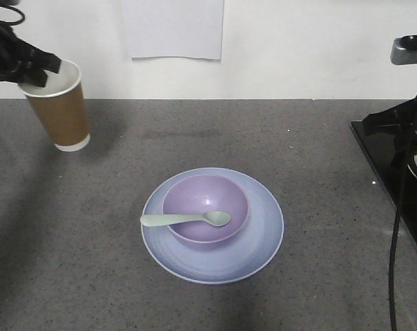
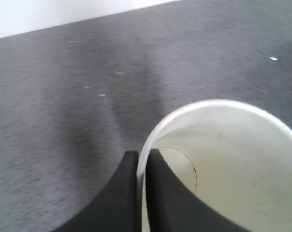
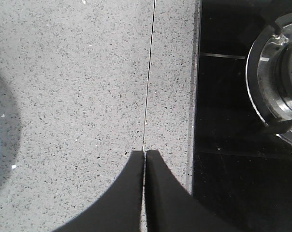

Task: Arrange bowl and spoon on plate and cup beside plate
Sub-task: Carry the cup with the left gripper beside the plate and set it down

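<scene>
Cup: brown paper, white rim, tilted, pinched by left claw at 10 o'clock from plate. One bowl, one spoon on plate. Right claw closed, empty.

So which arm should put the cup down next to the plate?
The left. Its end effector already pinches the paper cup's rim, held tilted above the counter, left of the plate. The right end effector is shut, empty, near the stove.

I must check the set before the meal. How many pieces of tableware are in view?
4. The lavender bowl sits on the pale blue plate; the mint-green spoon lies across the bowl; the left gripper holds the brown paper cup tilted, at far left.
</scene>
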{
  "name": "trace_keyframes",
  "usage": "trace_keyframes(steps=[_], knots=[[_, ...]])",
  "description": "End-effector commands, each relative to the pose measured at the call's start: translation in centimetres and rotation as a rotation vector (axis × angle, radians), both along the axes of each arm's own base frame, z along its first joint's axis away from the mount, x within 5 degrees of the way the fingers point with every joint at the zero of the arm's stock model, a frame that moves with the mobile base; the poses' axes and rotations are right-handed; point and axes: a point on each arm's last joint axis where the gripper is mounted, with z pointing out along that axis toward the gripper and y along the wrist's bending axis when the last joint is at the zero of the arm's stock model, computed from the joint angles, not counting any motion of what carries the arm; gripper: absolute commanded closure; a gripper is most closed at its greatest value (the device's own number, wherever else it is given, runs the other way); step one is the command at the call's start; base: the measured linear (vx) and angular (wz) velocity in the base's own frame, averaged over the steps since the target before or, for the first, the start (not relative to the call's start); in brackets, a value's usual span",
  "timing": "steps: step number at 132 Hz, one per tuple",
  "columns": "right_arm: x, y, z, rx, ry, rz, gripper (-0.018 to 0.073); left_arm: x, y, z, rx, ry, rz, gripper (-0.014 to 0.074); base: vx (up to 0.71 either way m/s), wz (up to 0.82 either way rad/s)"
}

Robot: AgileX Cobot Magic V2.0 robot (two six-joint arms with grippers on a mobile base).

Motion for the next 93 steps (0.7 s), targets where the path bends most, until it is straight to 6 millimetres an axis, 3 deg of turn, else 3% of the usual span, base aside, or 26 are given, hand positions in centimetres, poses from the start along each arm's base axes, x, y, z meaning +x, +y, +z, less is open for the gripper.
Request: trace_keyframes(steps=[1,25,45,93], knots=[[-0.6,-0.2,2.0,-0.006,-0.097,0.000,0.0566,-1.3,-2.5,2.6,0.008,-0.103,-0.058,0.0605,0.00,0.00],[-0.6,-0.2,2.0,-0.006,-0.097,0.000,0.0566,-1.6,-5.4,0.1,0.025,-0.048,-0.124,0.0605,0.00,0.00],[-0.6,-0.2,2.0,-0.006,-0.097,0.000,0.0566,-1.7,-6.3,-1.2,0.022,-0.014,-0.149,0.0605,0.00,0.00],[-0.6,-0.2,2.0,-0.006,-0.095,0.000,0.0566,-2.1,-8.9,-1.7,-0.030,-0.014,-0.208,0.0604,0.00,0.00]])
